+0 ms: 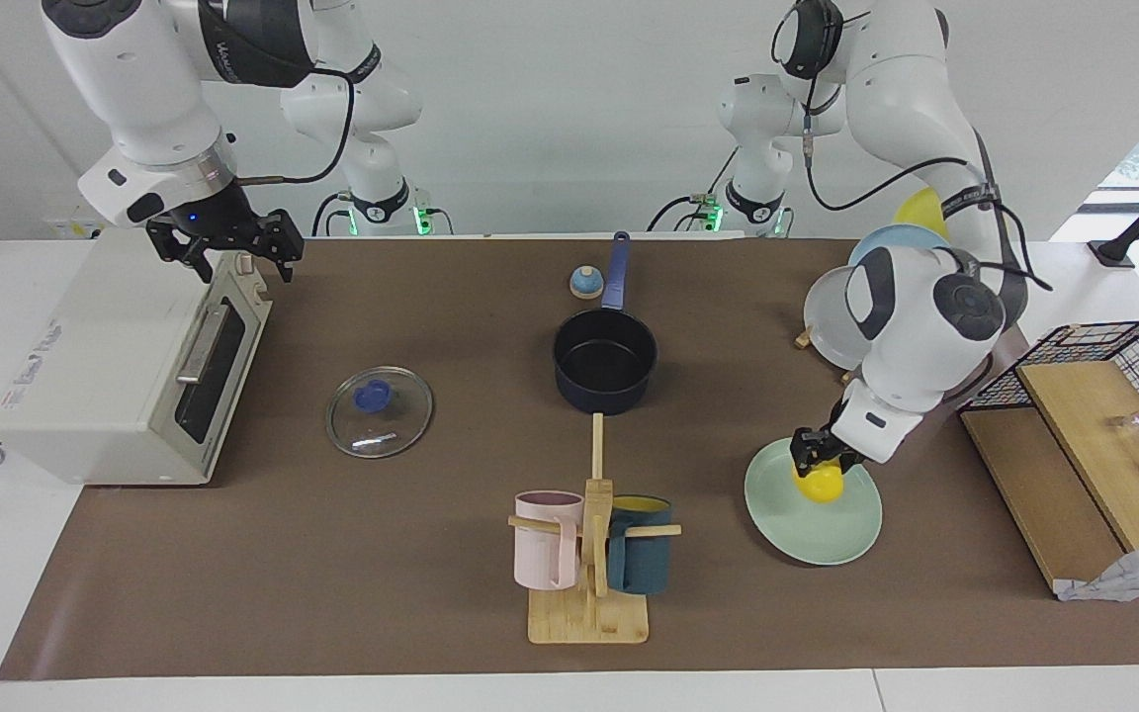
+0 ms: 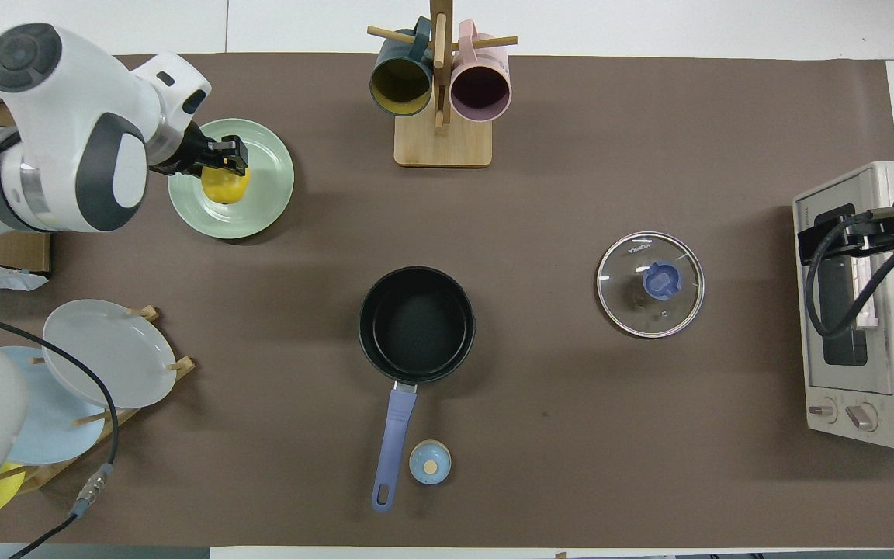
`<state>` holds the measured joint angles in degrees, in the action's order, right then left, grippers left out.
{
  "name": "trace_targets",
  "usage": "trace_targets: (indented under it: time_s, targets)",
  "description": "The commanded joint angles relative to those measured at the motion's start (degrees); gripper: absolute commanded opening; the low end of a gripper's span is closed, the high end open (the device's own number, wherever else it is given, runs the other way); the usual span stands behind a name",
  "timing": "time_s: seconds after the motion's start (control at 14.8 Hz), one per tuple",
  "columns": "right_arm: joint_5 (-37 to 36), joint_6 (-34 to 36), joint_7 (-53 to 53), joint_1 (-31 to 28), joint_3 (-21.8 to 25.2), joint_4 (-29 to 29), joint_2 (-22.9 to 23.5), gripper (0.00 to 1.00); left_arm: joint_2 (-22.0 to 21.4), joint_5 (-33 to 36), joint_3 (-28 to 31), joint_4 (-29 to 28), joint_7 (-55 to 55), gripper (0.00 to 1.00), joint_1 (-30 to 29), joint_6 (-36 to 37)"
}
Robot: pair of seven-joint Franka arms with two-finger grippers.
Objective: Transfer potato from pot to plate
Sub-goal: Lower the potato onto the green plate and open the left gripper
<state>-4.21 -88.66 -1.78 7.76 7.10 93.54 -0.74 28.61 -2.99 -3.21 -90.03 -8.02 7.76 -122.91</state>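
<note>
My left gripper (image 1: 824,461) was clamped on the potato (image 1: 820,483), holding it up above the plate (image 1: 813,522) directly beneath my fingers. The pot (image 1: 605,360) sat uncovered, well apart toward the table's middle. My right gripper (image 1: 225,242) waited with its fingers spread over the toaster oven (image 1: 125,368).

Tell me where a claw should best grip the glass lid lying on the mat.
Probably by the blue knob at the centre of the glass lid, coming straight down from above. The lid lies flat, knob up, so its thin rim sits against the mat, and the knob is the only raised part.
</note>
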Motion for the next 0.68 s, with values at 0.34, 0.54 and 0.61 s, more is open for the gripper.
trace_targets:
  time_s: [0.34, 0.54, 0.61]
  targets:
    - [1.13, -0.81, 0.38, -1.87, 0.89, -0.2, 0.04, 1.0, -2.25, 0.35, -0.3, -9.03, 3.7, 0.0, -1.61, -7.26]
    - [1.13, -1.68, 0.29, -2.39, 1.77, -0.03, 0.04, 1.0, -2.33, 0.44, -0.22, -8.68, 5.99, 1.0, -1.96, -6.47]
    - [1.13, -2.12, 0.2, -2.4, 1.86, 0.06, 0.04, 1.0, -2.86, 0.44, -0.22, -8.24, 6.0, 1.0, -2.05, -6.03]
